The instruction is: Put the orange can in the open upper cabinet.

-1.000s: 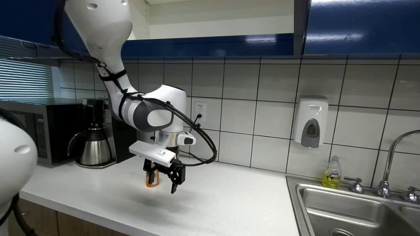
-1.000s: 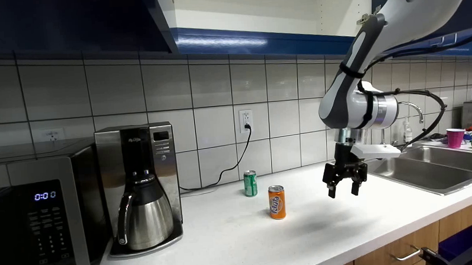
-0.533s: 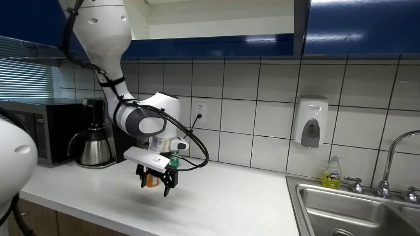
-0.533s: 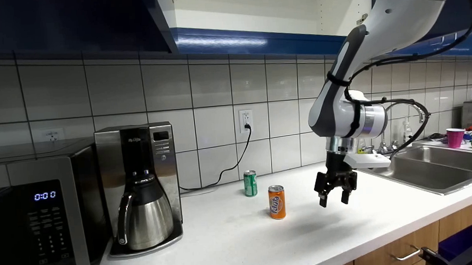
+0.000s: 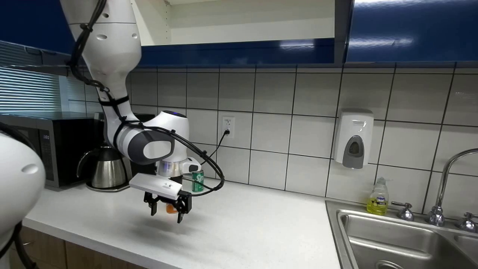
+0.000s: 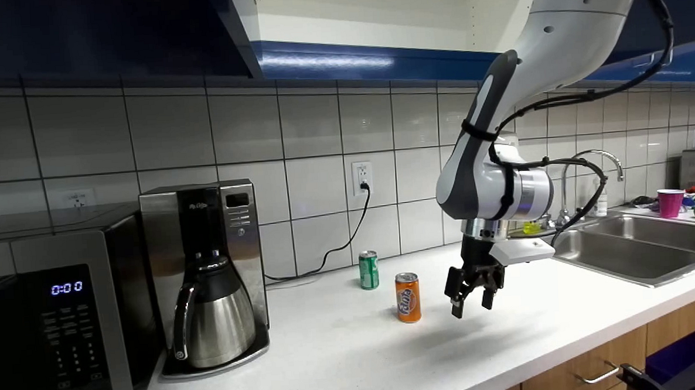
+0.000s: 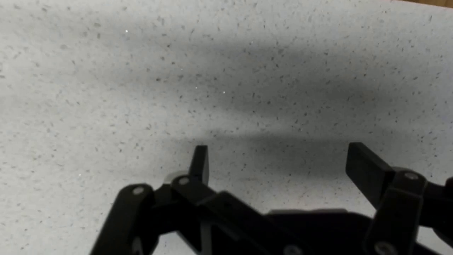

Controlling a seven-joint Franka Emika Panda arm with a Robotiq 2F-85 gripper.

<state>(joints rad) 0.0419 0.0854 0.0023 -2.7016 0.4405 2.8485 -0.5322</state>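
Cabinet (image 6: 363,21) open above the counter (image 6: 331,360); gripper (image 6: 473,309) hangs over the latter, jaws spread, nothing between them, clearance hard to judge. The can (image 6: 408,301) stands upright on the counter near the gripper, ungrasped. Step in hand, by my reading: approach; next move calls for traversing to straddle the can, then closing.

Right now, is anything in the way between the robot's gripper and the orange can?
No, nothing visible stands between the gripper and the orange can; in an exterior view there is a gap between them. The green can stands nearer the tiled wall, so it doesn't block the way.
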